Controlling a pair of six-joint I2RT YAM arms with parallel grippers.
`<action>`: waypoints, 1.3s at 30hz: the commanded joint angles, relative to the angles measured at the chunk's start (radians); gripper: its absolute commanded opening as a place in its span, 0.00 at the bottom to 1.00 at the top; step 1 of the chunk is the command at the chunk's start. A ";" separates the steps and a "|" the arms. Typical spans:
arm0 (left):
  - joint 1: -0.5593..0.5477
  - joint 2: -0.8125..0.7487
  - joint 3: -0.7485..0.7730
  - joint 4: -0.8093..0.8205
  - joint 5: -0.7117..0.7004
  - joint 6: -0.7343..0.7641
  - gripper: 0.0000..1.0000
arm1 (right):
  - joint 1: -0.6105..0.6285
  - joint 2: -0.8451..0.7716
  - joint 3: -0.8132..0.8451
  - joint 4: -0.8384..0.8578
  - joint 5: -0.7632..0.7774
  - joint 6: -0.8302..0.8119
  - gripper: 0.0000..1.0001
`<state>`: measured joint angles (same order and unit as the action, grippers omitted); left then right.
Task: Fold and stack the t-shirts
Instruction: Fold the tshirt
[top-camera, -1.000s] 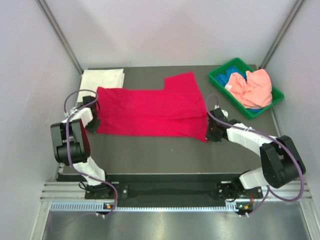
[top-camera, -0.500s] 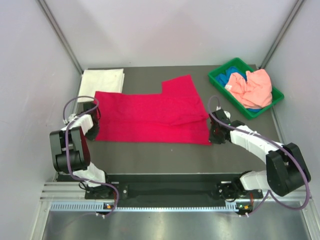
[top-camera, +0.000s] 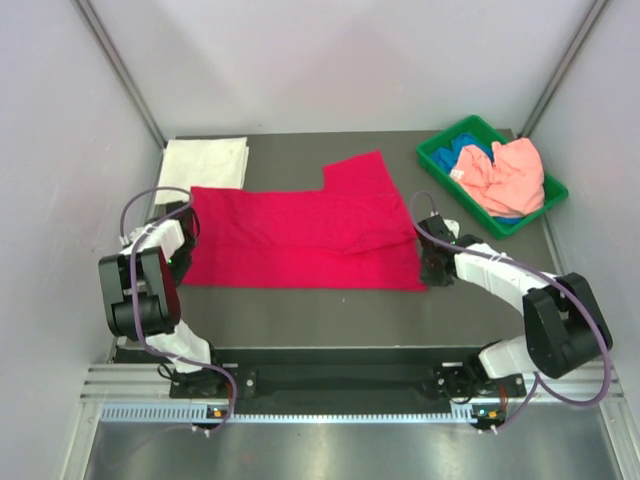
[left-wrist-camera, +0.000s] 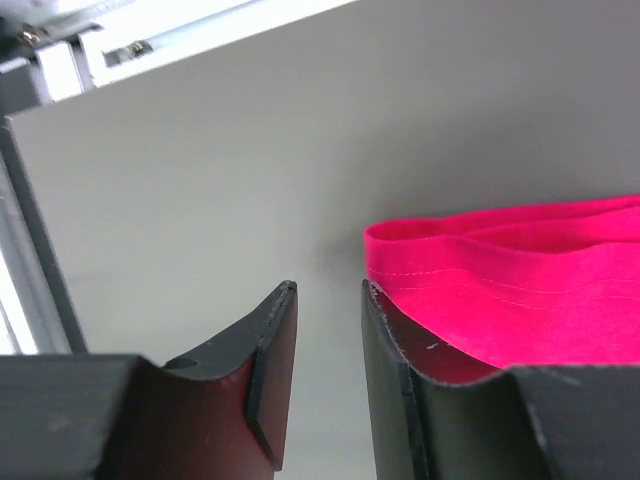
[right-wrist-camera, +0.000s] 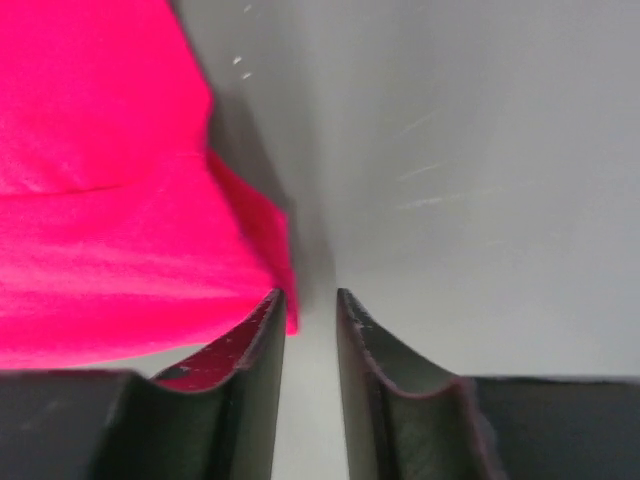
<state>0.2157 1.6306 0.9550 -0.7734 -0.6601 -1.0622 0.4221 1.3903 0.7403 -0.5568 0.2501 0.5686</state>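
The red shirt (top-camera: 300, 235) lies flat across the middle of the table (top-camera: 300, 315) as a long band running left to right, with one sleeve sticking out along its far edge. That looks like a first lengthwise fold already laid down. The left gripper (top-camera: 184, 245) sits low at the band's left end and the right gripper (top-camera: 432, 265) at its near right corner. Both are just beside the cloth, not on it. In each wrist view the fingers (left-wrist-camera: 270, 350) stand a little apart with only bare table showing in the gap, and the red hem lies just outside one finger, so neither hand is pinching anything and the shirt rests free. The step in hand seems to be the pause between two folds of this shirt. The next move probably calls for a fresh grip on each end or corner, with a finger slid under the doubled hem so that both layers come up together, and for the stray sleeve to be turned in before the band is folded across. A white shirt (top-camera: 205, 158) lies folded square at the far left corner, the likely place for the stack. A pink shirt (top-camera: 510, 175) and a blue shirt (top-camera: 468, 155) wait crumpled in the green bin (top-camera: 432, 160) at the far right.
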 joint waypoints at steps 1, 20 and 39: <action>0.002 -0.012 0.085 -0.099 -0.052 -0.021 0.38 | -0.014 -0.022 0.099 -0.080 0.092 -0.001 0.29; -0.291 -0.242 0.021 0.362 0.783 0.550 0.45 | -0.040 0.545 0.858 -0.525 -0.141 0.655 0.38; -0.354 -0.134 -0.048 0.529 0.950 0.489 0.46 | -0.034 0.704 0.975 -0.477 -0.088 0.636 0.26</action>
<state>-0.1284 1.4830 0.9161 -0.3595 0.2340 -0.5537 0.3920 2.1349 1.6981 -1.0592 0.1066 1.2430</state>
